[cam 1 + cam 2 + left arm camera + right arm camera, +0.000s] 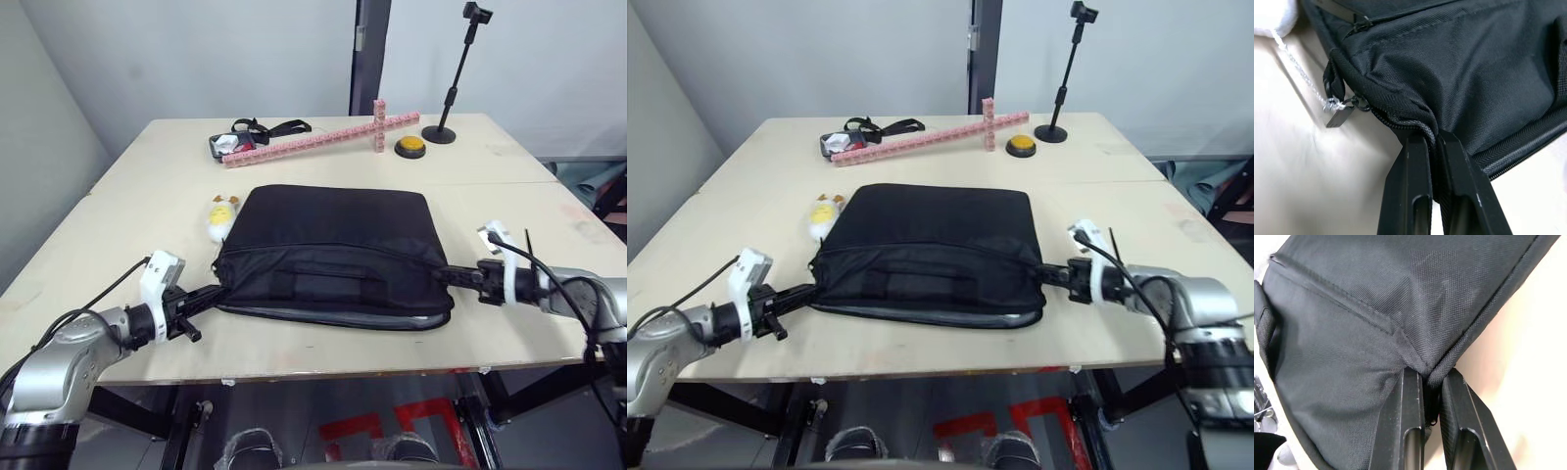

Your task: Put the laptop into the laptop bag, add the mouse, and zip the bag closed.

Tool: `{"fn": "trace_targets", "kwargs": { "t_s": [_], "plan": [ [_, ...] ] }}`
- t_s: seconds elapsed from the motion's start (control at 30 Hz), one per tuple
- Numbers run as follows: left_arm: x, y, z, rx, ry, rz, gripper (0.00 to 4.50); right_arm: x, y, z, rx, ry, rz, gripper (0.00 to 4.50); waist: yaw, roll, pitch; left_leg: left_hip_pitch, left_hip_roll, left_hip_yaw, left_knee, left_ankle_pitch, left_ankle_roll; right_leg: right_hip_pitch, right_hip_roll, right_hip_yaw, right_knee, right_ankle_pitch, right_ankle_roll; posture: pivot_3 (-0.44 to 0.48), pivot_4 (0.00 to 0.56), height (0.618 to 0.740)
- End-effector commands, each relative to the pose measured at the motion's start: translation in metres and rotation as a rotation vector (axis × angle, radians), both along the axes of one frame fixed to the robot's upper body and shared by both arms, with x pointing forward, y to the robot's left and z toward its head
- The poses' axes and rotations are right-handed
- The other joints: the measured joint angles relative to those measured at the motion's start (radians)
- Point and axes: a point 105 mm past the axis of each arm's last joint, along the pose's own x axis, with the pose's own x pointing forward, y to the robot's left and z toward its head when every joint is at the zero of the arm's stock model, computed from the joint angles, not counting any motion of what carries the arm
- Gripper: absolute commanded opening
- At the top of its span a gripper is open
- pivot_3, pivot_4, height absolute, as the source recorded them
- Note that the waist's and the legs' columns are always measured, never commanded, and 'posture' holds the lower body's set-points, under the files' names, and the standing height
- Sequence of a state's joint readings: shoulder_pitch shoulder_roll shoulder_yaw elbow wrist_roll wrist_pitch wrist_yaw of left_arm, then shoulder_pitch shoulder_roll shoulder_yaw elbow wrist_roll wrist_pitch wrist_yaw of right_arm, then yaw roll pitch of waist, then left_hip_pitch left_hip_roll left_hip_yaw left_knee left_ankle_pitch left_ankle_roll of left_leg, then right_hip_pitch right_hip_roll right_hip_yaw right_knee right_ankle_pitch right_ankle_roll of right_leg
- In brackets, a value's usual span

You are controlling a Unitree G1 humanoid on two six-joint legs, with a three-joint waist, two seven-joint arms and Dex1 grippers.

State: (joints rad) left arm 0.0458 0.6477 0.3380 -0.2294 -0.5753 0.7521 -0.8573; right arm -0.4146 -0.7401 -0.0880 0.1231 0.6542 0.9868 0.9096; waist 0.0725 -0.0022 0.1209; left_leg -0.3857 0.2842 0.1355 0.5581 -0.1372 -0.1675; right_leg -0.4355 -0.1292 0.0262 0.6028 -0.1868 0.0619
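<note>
The black laptop bag (333, 245) lies flat in the middle of the table. My left gripper (217, 291) is shut on its front left corner, the fingers (1410, 166) pinching the zipper seam. A zipper pull (1334, 117) with a white string hangs beside that corner. At the front right corner my right gripper (441, 276) is shut on the fabric, as the right wrist view shows (1431, 377). A thin grey band (333, 318) runs along the bag's front edge; I cannot tell if it is the laptop. The mouse is out of view.
A white plush egg toy (223, 215) with a yellow face lies against the bag's left side. At the back are a pink block bar (323, 139), a black strap bundle (257, 129), a yellow button (410, 147) and a black stand (453, 88).
</note>
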Motion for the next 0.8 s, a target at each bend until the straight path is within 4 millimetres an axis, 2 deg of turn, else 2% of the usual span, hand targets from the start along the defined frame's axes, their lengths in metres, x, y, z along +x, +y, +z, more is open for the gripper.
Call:
{"fn": "trace_targets", "kwargs": {
  "t_s": [0.03,0.23,0.43,0.5,0.63,0.73,0.8],
  "plan": [
    [-0.013,-0.013,-0.003,-0.005,0.013,-0.054,0.0,0.013,0.016,0.013,0.029,-0.081,0.049,0.01,-0.005,0.0,0.0,0.0,0.0,0.0,0.0,0.0,0.0,0.0,0.0,0.0,0.0,0.0,0.0,0.0,0.15,0.74],
    [-0.02,-0.018,-0.007,-0.007,0.025,-0.055,0.0,0.02,0.017,0.01,0.016,-0.096,0.048,0.01,-0.008,0.0,-0.001,0.001,0.0,0.0,0.0,0.0,0.0,0.001,0.0,0.0,0.0,0.0,0.0,0.0,0.15,0.74],
    [-0.015,-0.013,-0.01,0.003,0.01,-0.02,0.0,0.017,0.02,0.008,0.033,-0.08,0.069,0.01,-0.006,0.0,-0.002,0.001,0.0,0.0,0.001,0.0,0.001,0.001,0.0,0.0,0.001,0.0,0.0,0.0,0.15,0.74],
    [-0.011,-0.008,-0.006,-0.007,-0.015,0.003,0.0,0.017,0.018,0.013,0.047,-0.09,0.069,0.98,-0.007,0.0,-0.002,0.002,0.0,0.0,0.001,0.0,0.001,0.001,0.0,0.0,0.001,0.0,0.0,0.0,0.15,0.74],
    [-0.014,0.009,0.0,-0.015,-0.023,0.053,1.44,0.015,0.007,0.021,0.027,-0.128,0.057,2.41,-0.006,0.0,-0.002,0.002,0.0,0.0,0.002,0.0,0.001,0.001,0.0,0.001,0.003,0.0,0.0,0.0,0.15,0.74],
    [-0.02,0.041,0.015,0.021,-0.04,0.123,2.54,0.009,-0.018,0.03,-0.155,-0.224,0.095,3.42,-0.001,0.0,-0.002,0.001,0.0,0.0,0.003,0.0,0.001,0.001,0.0,0.001,0.003,0.0,0.0,0.0,0.15,0.74],
    [-0.024,0.054,0.026,0.047,-0.051,0.122,3.18,0.008,-0.028,0.04,-0.228,-0.282,0.128,4.08,0.004,0.0,-0.002,0.0,0.0,0.0,0.003,0.0,0.001,0.0,0.0,0.001,0.002,0.0,0.0,0.0,0.15,0.74]
  ]
}}
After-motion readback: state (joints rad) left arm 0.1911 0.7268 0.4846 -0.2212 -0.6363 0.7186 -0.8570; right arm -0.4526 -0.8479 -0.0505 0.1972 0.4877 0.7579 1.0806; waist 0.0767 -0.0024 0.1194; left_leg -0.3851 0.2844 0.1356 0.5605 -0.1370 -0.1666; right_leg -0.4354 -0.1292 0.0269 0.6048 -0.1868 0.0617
